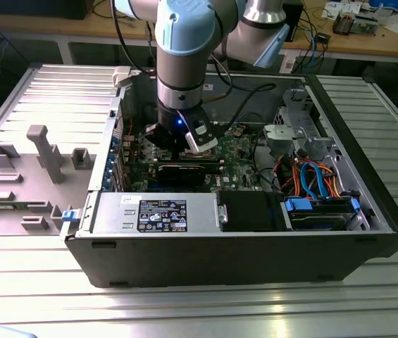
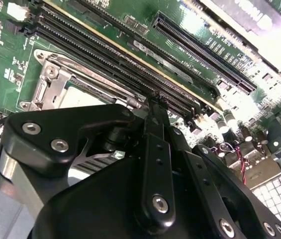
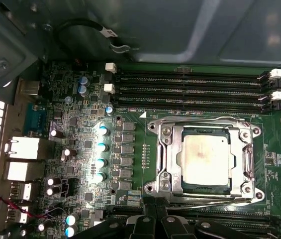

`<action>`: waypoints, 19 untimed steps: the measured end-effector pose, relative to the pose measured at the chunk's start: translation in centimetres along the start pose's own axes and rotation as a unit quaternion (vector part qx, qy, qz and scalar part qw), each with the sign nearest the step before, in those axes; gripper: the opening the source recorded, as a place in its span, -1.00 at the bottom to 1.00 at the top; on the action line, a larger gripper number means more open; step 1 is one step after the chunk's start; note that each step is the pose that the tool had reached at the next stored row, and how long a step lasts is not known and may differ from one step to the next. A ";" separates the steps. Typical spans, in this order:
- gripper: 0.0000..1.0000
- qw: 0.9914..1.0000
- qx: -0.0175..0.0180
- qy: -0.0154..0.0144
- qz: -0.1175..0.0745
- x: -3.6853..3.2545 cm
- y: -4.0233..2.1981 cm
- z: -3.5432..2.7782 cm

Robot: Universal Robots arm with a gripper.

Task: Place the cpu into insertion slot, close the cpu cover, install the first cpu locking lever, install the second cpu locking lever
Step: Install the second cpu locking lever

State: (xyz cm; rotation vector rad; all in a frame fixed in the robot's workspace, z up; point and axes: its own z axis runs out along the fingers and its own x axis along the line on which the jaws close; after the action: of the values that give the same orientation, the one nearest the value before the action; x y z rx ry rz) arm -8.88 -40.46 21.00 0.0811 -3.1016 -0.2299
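Observation:
The cpu [image 3: 206, 160] lies flat in the insertion slot [image 3: 253, 164] on the green board, its dull silver top showing. The cpu cover [image 3: 172, 159] is down around it, framing the chip through its window. One wire locking lever [image 3: 200, 121] runs along the socket's memory-slot side, and another lever [image 3: 215, 197] along the opposite side. My gripper [image 3: 158, 219] is shut, its black fingertips together right at that second lever's edge of the socket. The second wrist view shows the gripper [image 2: 155, 112] tip by the cover [image 2: 48, 87]. In the exterior view the gripper [image 1: 177, 144] reaches down into the case.
Long black memory slots [image 3: 190, 87] lie beside the socket, and a row of capacitors [image 3: 102, 154] on another side. A long black expansion card [image 1: 181, 171] sits just in front of the arm, with the power supply [image 1: 156, 211] and drive bay [image 1: 322, 211] along the case front.

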 end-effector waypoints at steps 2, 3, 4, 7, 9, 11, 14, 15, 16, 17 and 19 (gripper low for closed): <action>-0.79 1.000 -0.002 0.000 0.000 0.00 -0.10 -0.01; -0.79 1.000 -0.002 0.000 0.000 0.00 -0.12 -0.04; -0.79 1.000 -0.002 0.000 0.000 0.00 -0.16 -0.06; -0.79 1.000 -0.002 0.000 0.000 0.01 -0.30 -0.10; -0.79 1.000 -0.002 0.000 0.001 0.01 -0.39 -0.12; -0.79 1.000 -0.003 0.000 0.001 0.02 -0.46 -0.13; -0.79 1.000 -0.003 0.000 0.001 -0.02 -0.51 -0.13; -0.79 1.000 -0.003 0.000 0.001 -0.03 -0.52 -0.14; -0.79 1.000 -0.006 0.000 0.000 -0.06 -0.53 -0.11; -0.79 1.000 -0.009 0.000 0.000 -0.08 -0.54 -0.06; -0.79 1.000 -0.014 0.000 0.000 -0.09 -0.56 0.05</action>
State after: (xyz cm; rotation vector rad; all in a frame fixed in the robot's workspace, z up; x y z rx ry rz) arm -8.76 -41.00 20.86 0.0795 -3.0979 -0.2718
